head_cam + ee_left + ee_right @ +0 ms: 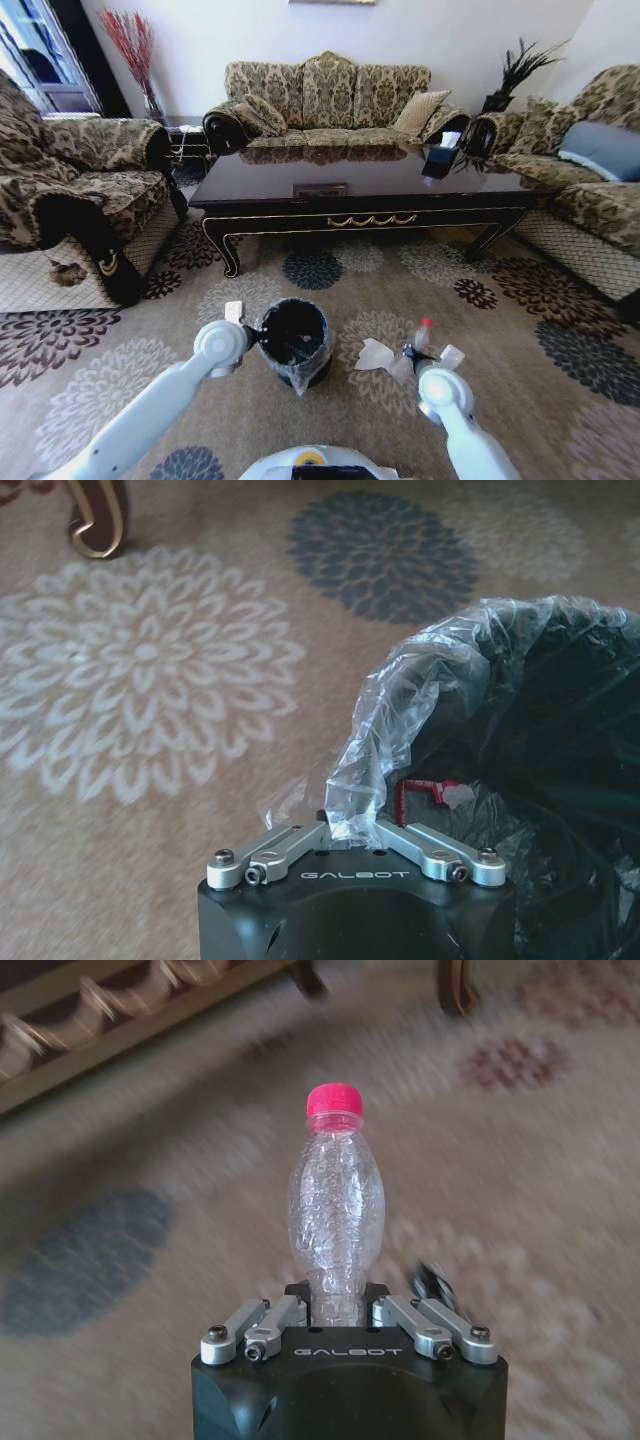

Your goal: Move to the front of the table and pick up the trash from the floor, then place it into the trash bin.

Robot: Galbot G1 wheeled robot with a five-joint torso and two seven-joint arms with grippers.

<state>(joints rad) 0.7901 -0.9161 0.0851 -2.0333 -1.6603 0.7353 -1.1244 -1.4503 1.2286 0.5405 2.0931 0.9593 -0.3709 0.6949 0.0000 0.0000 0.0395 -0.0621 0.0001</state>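
The coffee table [360, 185] stands across the carpet [120, 370] ahead of the robot, with sofas behind and to both sides. Nearer, between the two arms, sits the trash bin [294, 340], a small round black bin whose thin liner bag [400, 720] puffs above the rim. The left hand [345, 825] is at that rim, closed on a fold of the crinkly liner film; this plastic is limp and slippery and would tear or slide if pulled hard.

The right hand [335, 1305], to the right of the bin, is clamped around the base of a clear plastic bottle [335, 1215] with a pink cap [333, 1099]. The bottle looks empty, so light, thin-walled and easy to crush; the base grip leaves it top-free and likely to wobble.

A crumpled white paper scrap [377, 355] lies on the carpet just right of the bin, soft and weightless; pinch its raised fold.
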